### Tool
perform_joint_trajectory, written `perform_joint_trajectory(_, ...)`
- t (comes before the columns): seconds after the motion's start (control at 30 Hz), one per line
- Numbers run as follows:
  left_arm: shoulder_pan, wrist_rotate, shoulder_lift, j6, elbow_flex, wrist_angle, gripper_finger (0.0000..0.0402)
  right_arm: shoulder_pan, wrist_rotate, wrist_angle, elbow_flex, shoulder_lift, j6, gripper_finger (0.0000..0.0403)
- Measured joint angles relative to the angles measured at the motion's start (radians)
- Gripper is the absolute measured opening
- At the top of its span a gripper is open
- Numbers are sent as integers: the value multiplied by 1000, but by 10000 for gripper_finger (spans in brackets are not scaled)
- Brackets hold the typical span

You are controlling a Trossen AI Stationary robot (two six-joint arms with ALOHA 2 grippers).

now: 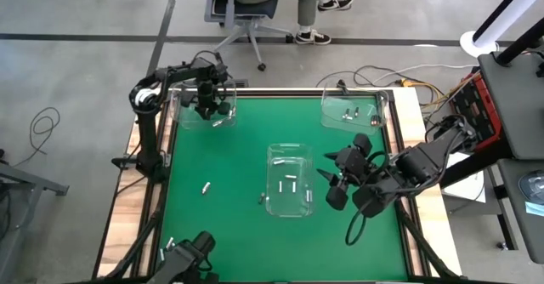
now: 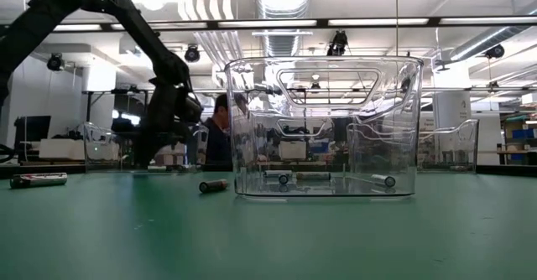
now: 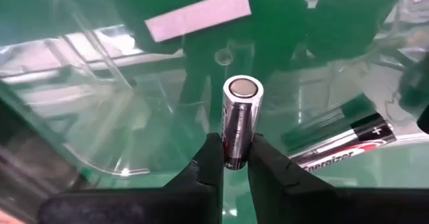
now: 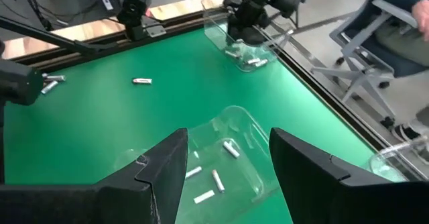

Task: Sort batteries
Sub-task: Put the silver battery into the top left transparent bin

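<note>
Closest in, a battery [image 3: 241, 120] sits clamped between the left gripper's [image 3: 231, 158] fingers [image 3: 209, 162], its silver end cap facing out, with another battery [image 3: 348, 142] lying just beyond on the clear floor of the far-left bin [image 1: 180, 114]. That left gripper [image 1: 212, 105] is down over that bin at the far left corner of the green worktop [image 1: 229, 173]. Over on the right, the right gripper [image 1: 336, 175] hovers just beside the middle bin [image 1: 289, 179], fingers [image 4: 164, 167] spread wide apart, holding nothing. Three batteries [image 4: 214, 180] lie inside the middle bin. Loose on the worktop: one battery [image 1: 206, 186] left of the middle bin, one [image 1: 262, 199] right against its left wall. The far-right bin [image 1: 353, 111] holds a few more batteries [image 1: 348, 112]. Low view shows the middle bin [image 2: 323, 129] upright, a battery [image 2: 213, 185] lying just left of it
</note>
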Motion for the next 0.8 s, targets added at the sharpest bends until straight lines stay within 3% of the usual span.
perform_joint_trajectory(0.27,0,-6,-5,58,6,-15,112,-5,38,-23,0,-17,-29,203)
perform_joint_trajectory(0.4,-10,-19,-66,119,34,-65,161,-22,44,-23,0,-17,-49,203)
perform_joint_trajectory(0.6,-125,-24,-370,117,21,-82,205,-50,45,-20,0,-16,-52,203)
perform_joint_trajectory(0.8,-412,-33,-707,-98,-90,-58,210,-88,60,1,0,-5,-81,203)
